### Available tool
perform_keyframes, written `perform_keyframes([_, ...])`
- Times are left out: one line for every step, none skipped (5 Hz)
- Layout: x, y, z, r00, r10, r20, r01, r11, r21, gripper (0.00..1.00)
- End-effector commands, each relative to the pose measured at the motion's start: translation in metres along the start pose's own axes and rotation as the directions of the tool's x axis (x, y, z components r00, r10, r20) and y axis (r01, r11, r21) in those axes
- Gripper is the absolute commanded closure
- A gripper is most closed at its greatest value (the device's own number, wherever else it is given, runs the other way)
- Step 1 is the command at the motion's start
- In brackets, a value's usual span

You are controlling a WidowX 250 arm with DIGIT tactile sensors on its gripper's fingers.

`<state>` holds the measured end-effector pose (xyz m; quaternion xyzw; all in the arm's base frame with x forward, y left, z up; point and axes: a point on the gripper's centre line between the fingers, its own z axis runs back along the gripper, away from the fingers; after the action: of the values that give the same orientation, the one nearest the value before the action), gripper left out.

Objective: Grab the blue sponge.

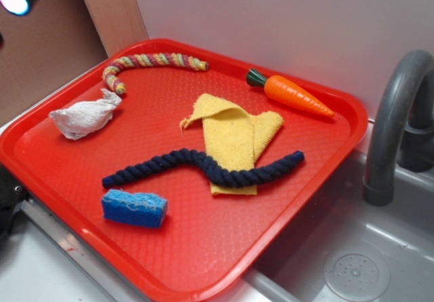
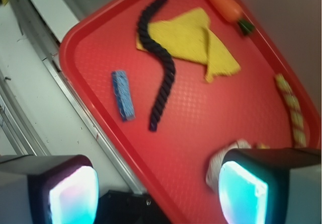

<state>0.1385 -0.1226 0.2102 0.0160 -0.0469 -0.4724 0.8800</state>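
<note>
The blue sponge stands on its long narrow side near the front left edge of the red tray, just in front of the dark navy rope. In the wrist view my gripper is open, high above the tray's left edge, with nothing between its fingers. The sponge lies well ahead of the jaws, apart from them. In the exterior view only a part of the gripper shows, with its glowing light, in the top left corner.
On the tray also lie a yellow cloth, an orange toy carrot, a multicoloured rope and a crumpled white wad. A grey sink with faucet is at right.
</note>
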Motion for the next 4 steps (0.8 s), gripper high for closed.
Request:
perform_keyframes([0.021, -0.001, -0.052, 0.998, -0.058, -0.04, 0.056, 0.997, -0.044, 0.0])
perform_keyframes([0.026, -0.005, -0.072, 0.996, -0.07, -0.046, 0.066, 0.994, -0.083, 0.0])
perform_keyframes([0.032, -0.016, -0.09, 0.988, -0.15, -0.046, 0.145, 0.984, -0.104, 0.0])
perform_keyframes([0.036, -0.031, -0.107, 0.959, -0.272, -0.085, 0.261, 0.958, -0.118, 0.0])
